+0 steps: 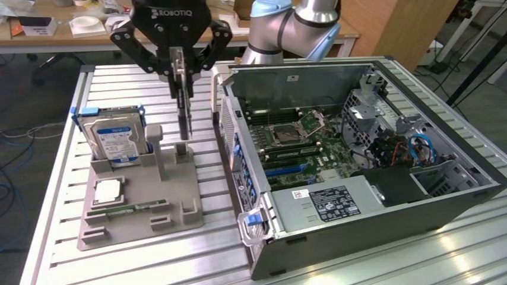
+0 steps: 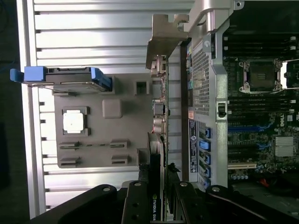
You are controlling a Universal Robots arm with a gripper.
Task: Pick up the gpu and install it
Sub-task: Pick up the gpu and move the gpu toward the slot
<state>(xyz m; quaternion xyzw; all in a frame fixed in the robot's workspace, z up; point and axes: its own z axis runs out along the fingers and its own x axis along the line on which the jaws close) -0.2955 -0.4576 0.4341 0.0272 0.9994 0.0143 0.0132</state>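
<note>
My gripper (image 1: 181,76) is shut on the gpu (image 1: 184,113), a thin dark card that hangs edge-on and upright from the fingers. The card's lower end is just above the slotted post of the grey holder (image 1: 170,196), between the hard drive and the open computer case (image 1: 357,178). In the wrist view the gpu (image 2: 159,130) runs as a narrow strip away from the gripper (image 2: 158,198), and its silver bracket (image 2: 163,37) is at the far end. It lies alongside the case's rear panel (image 2: 205,93).
A blue-framed hard drive (image 1: 115,135) stands in the holder, with a CPU (image 1: 107,190) and a green memory stick (image 1: 127,209) lying on it. The motherboard (image 1: 305,148) with blue slots is exposed inside the case. The slatted metal table (image 1: 142,261) has edges close by.
</note>
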